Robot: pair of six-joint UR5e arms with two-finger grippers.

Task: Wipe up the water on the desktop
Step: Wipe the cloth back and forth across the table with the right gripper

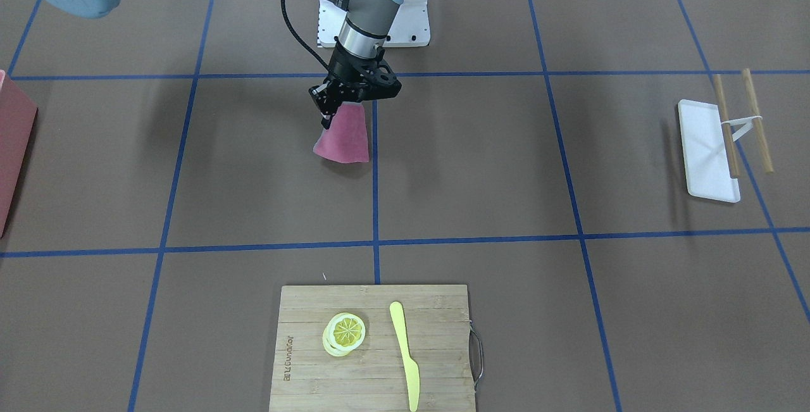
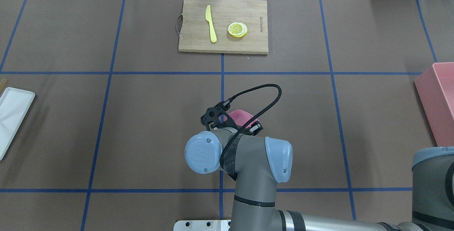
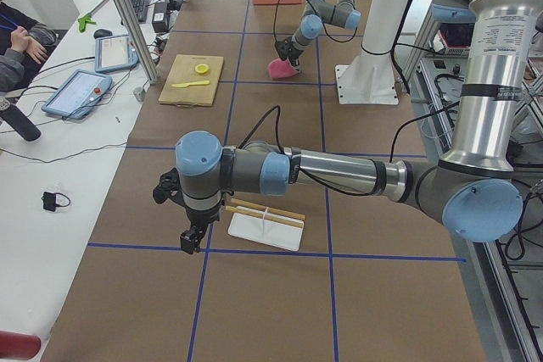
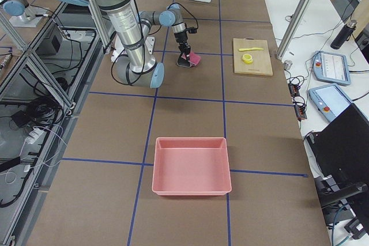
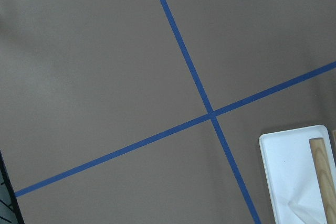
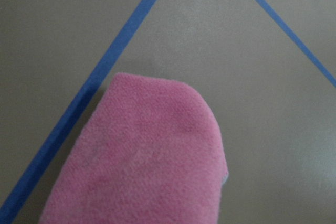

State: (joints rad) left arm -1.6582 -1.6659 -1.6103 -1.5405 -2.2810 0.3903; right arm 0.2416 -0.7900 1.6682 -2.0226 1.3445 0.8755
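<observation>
The desktop is a wide brown surface crossed by blue tape lines. My right gripper is shut on a pink cloth, which hangs down with its lower edge on the desktop beside a tape line. The cloth fills the lower part of the right wrist view and peeks out behind the wrist in the overhead view. I cannot make out any water. My left gripper hovers high beside the white tray, and I cannot tell whether it is open or shut.
A bamboo cutting board with lemon slices and a yellow knife lies at the far side. A white tray with wooden sticks lies at my left. A pink bin stands at my right.
</observation>
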